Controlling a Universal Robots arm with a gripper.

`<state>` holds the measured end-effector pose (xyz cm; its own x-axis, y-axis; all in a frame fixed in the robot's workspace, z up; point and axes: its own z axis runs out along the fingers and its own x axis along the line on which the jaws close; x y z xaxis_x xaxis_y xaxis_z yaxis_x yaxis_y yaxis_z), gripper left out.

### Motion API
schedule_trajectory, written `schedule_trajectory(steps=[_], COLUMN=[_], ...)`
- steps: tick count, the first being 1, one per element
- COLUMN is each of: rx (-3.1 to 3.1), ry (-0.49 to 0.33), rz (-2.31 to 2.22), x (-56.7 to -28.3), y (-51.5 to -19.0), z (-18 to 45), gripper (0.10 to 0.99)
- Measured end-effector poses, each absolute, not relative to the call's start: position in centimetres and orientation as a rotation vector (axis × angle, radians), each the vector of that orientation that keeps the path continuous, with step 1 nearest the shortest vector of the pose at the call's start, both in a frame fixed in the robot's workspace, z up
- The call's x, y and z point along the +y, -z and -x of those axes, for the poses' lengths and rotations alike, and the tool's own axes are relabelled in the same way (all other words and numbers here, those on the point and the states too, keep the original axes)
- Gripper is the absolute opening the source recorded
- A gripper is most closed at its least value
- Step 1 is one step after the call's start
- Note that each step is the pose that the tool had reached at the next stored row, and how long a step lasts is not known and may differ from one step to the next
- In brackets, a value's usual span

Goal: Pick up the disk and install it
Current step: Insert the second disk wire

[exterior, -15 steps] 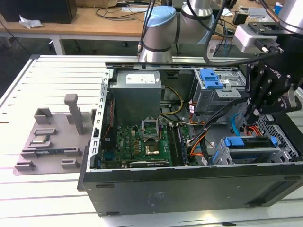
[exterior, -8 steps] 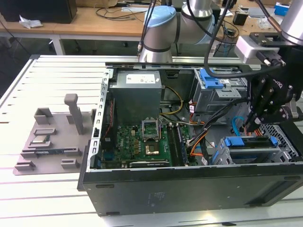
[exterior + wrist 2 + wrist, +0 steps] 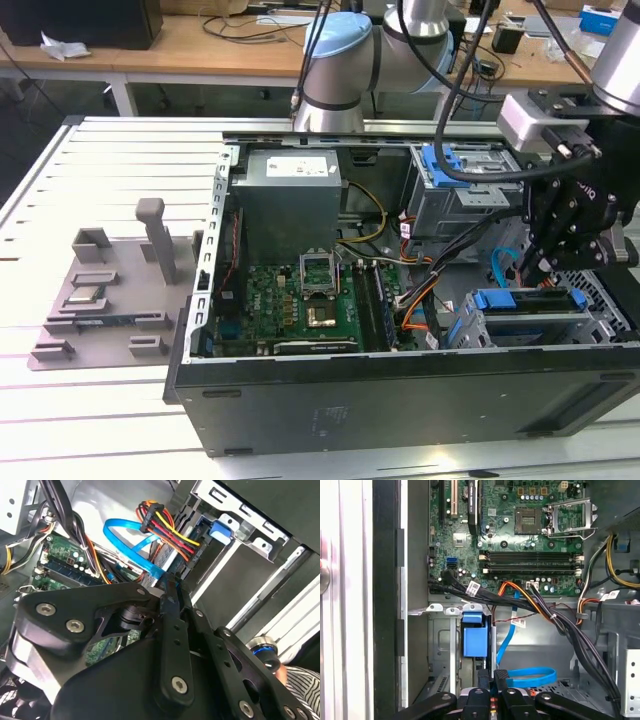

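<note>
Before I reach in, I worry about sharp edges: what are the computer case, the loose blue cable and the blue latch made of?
Computer case: apparently painted sheet metal, matte black outside, bare grey inside. Blue cable: looks like flexible plastic, flat, glossy, looped. Blue latch: seemingly moulded plastic, smooth and uniformly coloured.

Gripper (image 3: 545, 262): matt black metal links. Disk (image 3: 528, 312): blue plastic rail. Computer case (image 3: 400, 400): matt dark metal. Table (image 3: 110, 160): pale slatted metal. Fixture tray (image 3: 100, 300): matt grey plastic.
</note>
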<state>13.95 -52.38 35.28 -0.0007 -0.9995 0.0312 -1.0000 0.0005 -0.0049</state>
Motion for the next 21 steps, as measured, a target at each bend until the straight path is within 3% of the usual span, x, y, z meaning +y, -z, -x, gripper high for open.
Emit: schedule_trajectory(steps=[21], rx=[-2.208], ry=[-0.034], rz=[-2.208], x=[-54.0], y=[-35.0], z=[-14.6], gripper=[0.157])
